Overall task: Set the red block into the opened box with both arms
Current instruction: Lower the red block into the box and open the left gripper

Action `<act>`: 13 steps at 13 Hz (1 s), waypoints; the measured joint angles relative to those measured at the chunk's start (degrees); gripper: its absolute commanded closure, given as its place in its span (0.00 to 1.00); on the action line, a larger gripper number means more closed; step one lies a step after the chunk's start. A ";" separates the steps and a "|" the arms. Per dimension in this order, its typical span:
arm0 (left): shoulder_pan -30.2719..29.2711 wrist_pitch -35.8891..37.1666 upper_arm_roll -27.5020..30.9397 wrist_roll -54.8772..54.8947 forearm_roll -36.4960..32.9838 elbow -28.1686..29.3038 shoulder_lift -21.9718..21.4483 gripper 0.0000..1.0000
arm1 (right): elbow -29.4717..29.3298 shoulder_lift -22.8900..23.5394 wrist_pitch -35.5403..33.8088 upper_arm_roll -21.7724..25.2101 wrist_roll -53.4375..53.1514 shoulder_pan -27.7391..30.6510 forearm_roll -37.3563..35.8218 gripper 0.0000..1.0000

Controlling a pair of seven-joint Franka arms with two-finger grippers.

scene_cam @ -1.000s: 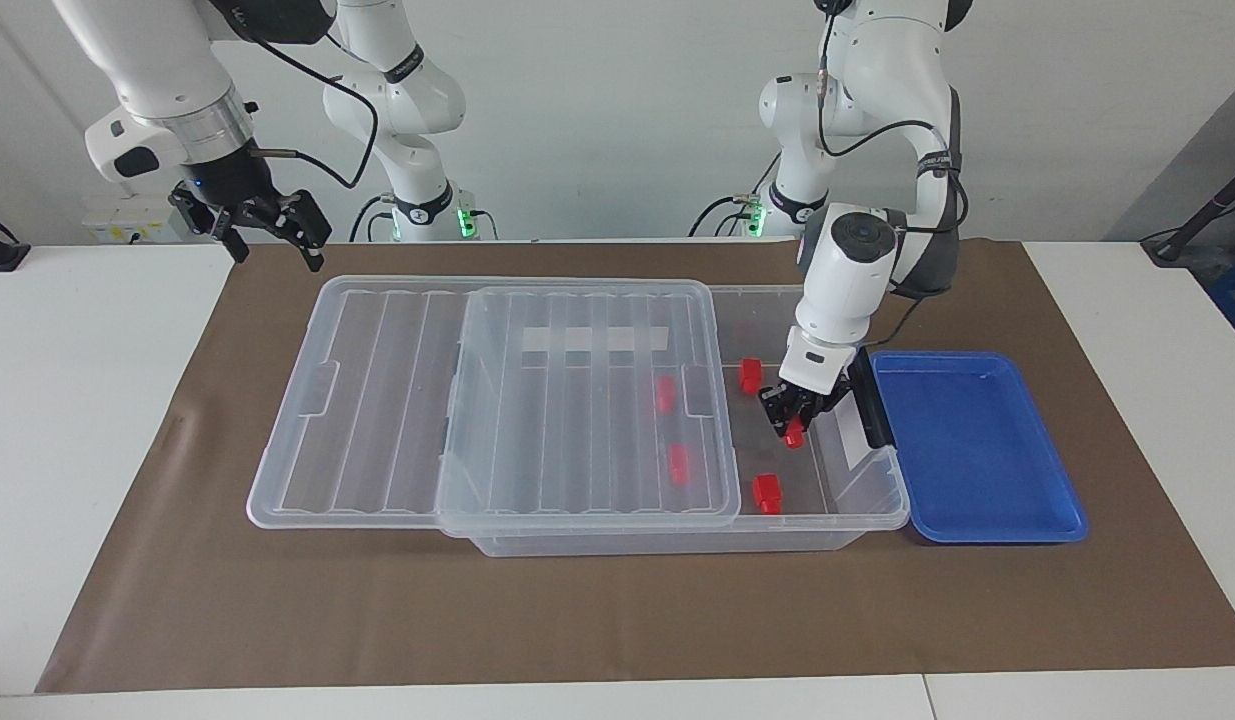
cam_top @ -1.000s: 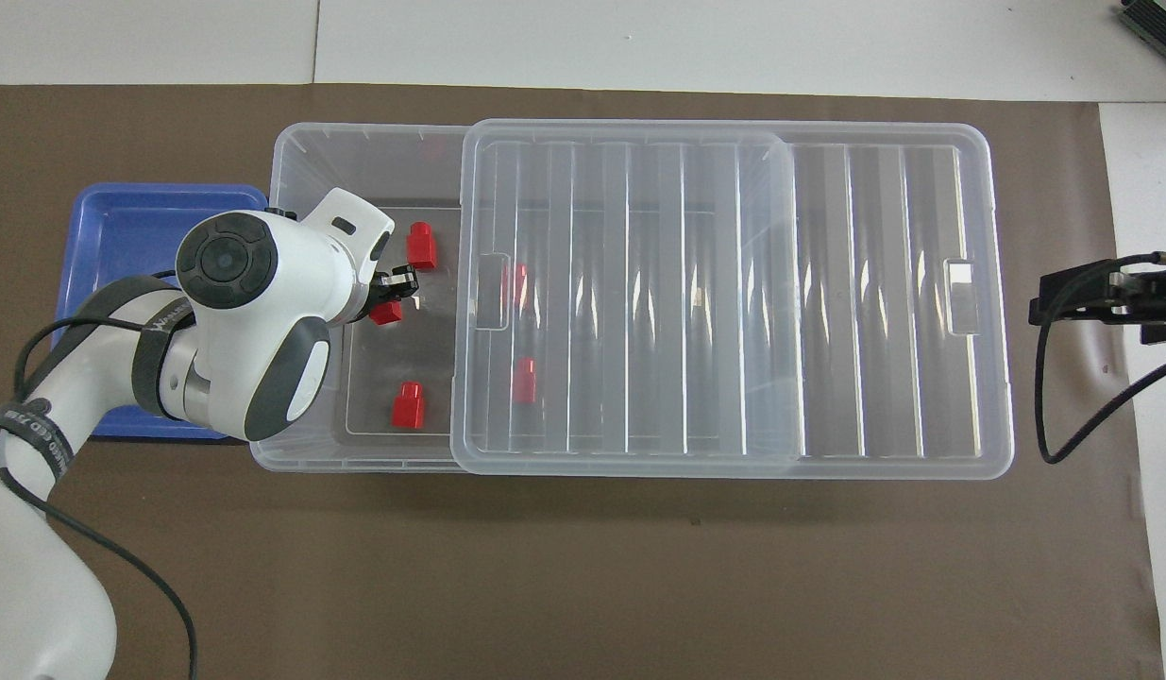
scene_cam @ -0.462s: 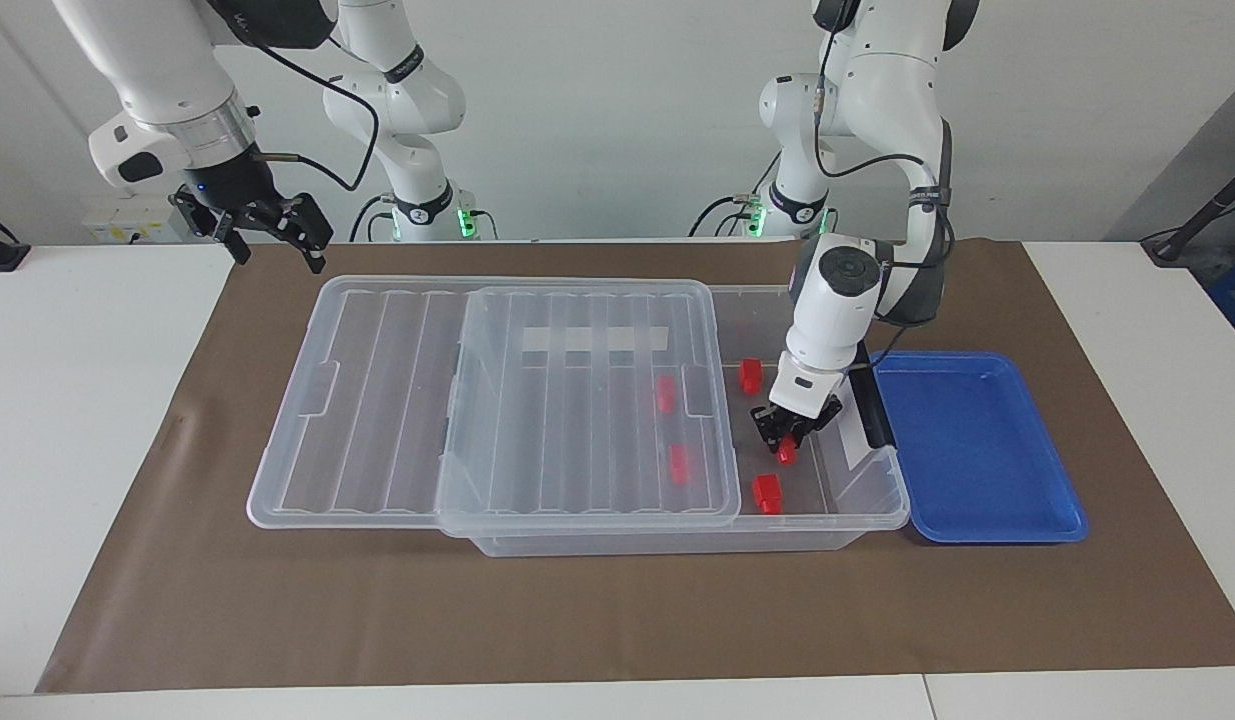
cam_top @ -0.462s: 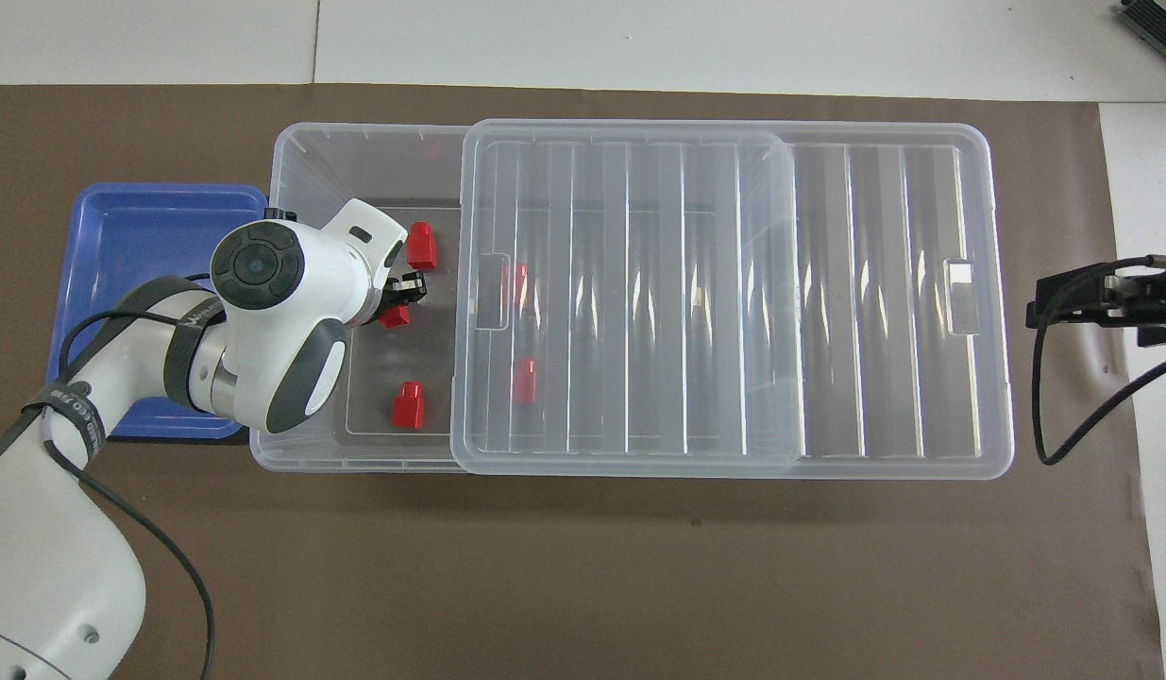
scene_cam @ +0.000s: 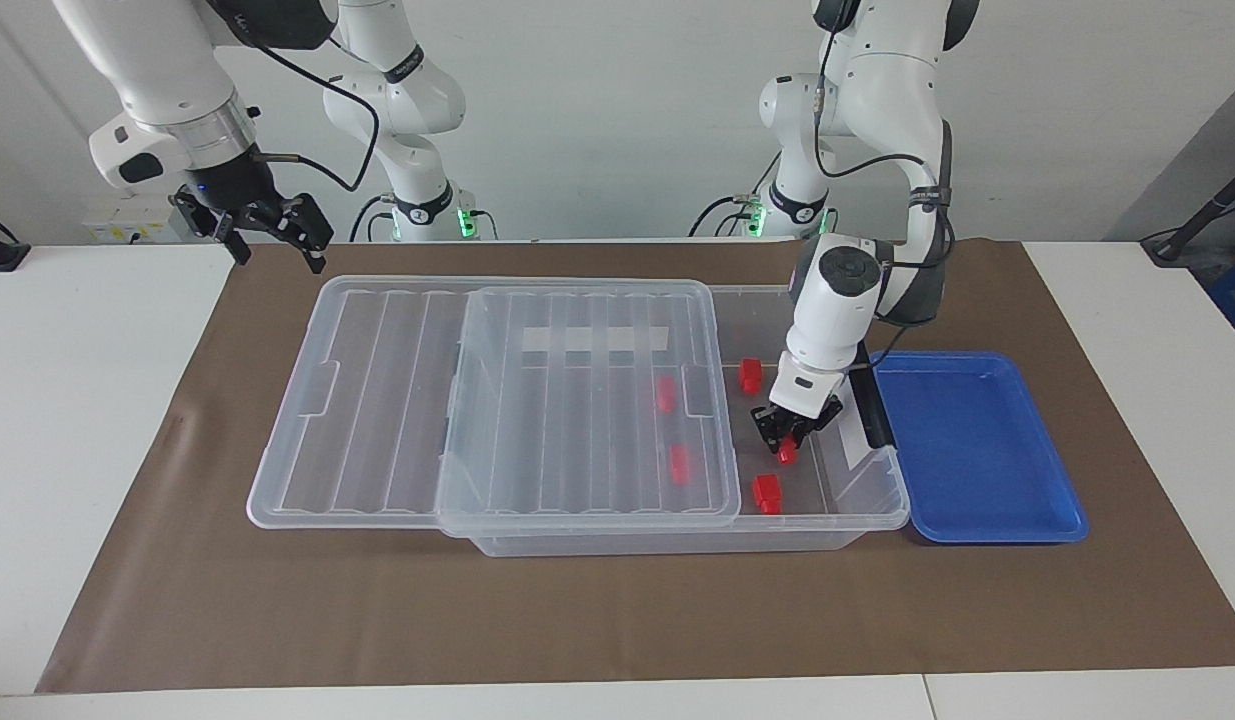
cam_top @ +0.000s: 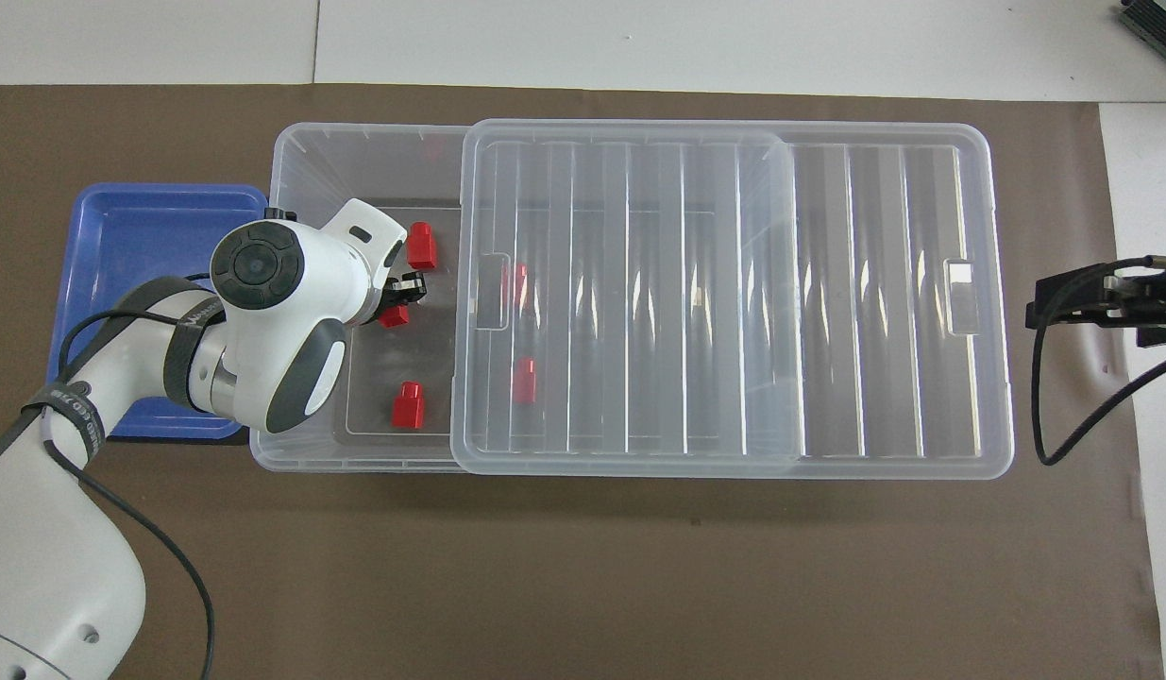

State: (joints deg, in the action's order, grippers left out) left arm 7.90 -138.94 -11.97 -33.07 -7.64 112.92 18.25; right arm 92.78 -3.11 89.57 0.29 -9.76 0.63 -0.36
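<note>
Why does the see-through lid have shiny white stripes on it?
Overhead view: room light bounces off the ribs of the lid, making bright streaks, so the two red blocks under it look faded. Facing view: the glare is softer; a thin shadow lies along the box's front edge.

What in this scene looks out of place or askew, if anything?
Nothing is spilled or damaged. The only oddity is the lid: it sits slid toward the right arm's end, covering only part of the box. The left gripper holds a red block inside the uncovered end. The right gripper waits open.
</note>
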 measured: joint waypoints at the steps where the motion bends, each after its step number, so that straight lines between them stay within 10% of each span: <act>1: 0.00 0.00 0.00 -0.26 0.00 0.00 0.00 0.68 | 0.00 0.00 0.00 0.00 0.00 0.00 0.00 0.00; 3: 0.00 -0.01 0.00 -0.67 -0.02 0.00 0.00 0.37 | 0.00 0.00 0.00 0.00 0.00 0.00 0.00 0.00; 13: 0.59 18.40 -0.27 -4.85 -0.10 -8.01 -7.22 0.16 | 0.03 -0.02 0.00 0.00 0.00 0.00 0.00 0.00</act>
State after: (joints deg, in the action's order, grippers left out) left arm 8.49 -120.55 -12.24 -37.92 -7.74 104.91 11.03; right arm 92.81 -3.13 89.57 0.29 -9.76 0.63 -0.36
